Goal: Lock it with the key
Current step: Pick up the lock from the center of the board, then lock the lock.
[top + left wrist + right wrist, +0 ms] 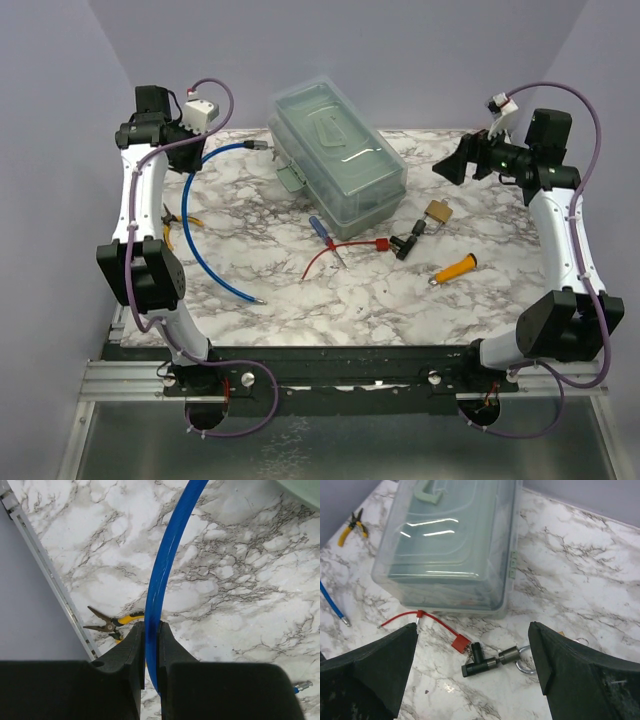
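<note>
While holding right claw [450, 167] spread, left claw [151, 625] nearly pressed together, hovering by lock [437, 212] lying diagonally on open counter [330, 300], shackle [518, 666] near-left.

A white marble-patterned counter [300, 300] carries a clear plastic box [340, 160], a curved blue cable [200, 250], yellow-handled pliers [178, 218], a blue-handled screwdriver [322, 232], a red wire [330, 255], a black T-shaped fitting [407, 243], a small brass padlock [438, 212] and an orange-yellow cylindrical tool handle [455, 268].
</note>
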Available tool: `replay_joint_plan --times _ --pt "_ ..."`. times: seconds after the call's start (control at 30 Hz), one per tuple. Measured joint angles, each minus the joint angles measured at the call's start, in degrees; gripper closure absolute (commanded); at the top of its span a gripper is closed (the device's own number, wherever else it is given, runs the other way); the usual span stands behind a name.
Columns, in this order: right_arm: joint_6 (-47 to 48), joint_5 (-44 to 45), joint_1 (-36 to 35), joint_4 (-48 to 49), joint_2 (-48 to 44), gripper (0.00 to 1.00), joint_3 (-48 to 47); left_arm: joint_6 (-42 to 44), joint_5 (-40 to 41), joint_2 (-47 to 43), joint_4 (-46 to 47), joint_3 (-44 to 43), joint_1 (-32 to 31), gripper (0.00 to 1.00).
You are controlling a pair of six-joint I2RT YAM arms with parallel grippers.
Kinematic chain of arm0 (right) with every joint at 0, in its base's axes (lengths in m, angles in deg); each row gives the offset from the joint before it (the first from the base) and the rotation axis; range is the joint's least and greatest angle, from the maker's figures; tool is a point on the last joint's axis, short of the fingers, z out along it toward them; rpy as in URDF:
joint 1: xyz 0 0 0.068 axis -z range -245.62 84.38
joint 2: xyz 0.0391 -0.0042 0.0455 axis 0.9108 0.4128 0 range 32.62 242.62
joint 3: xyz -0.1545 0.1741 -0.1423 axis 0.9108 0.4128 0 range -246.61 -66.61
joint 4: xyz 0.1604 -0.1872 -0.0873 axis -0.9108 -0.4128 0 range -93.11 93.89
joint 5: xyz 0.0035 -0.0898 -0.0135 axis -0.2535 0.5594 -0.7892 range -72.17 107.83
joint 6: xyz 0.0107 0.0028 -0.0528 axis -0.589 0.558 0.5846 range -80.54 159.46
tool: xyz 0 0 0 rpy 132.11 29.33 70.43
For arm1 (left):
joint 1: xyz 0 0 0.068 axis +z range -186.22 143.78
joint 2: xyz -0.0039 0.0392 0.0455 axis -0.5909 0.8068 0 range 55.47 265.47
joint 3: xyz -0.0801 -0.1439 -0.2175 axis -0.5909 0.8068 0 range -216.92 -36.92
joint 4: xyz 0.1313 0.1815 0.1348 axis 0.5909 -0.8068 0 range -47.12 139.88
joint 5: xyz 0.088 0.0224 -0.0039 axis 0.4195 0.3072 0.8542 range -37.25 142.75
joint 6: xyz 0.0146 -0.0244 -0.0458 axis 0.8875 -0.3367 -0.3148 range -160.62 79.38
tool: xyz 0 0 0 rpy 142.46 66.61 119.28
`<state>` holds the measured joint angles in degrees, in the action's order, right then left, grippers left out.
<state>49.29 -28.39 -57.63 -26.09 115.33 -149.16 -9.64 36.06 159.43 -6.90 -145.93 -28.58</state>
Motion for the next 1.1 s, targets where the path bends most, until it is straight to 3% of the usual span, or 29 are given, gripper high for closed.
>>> replay_joint_plan --times 0.23,0.4,0.6,0.8,1.1 --pt "-2.5 -5.3 -1.2 0.6 1.2 0.0 -5.4 -0.3 -2.2 -5.0 -0.5 -2.3 -1.6 1.0" --pt "-3.7 -8.0 -3.7 1.3 3.6 0.0 -11.0 -0.1 -3.5 -9.8 -0.2 -5.2 -6.8 1.0" --pt "-4.2 -8.8 -8.7 -0.3 7.3 0.0 -19.3 3.9 -5.0 -15.5 0.1 -6.5 -16.1 1.0" --pt "-3.6 -8.7 -18.1 -5.8 11.3 0.0 -29.6 10.8 -4.6 -17.1 0.9 -6.1 -25.7 1.0" --pt "-1.6 -8.7 -27.5 -15.0 13.6 0.04 -32.0 22.5 -0.7 -19.3 2.4 1.3 -39.5 1.0"
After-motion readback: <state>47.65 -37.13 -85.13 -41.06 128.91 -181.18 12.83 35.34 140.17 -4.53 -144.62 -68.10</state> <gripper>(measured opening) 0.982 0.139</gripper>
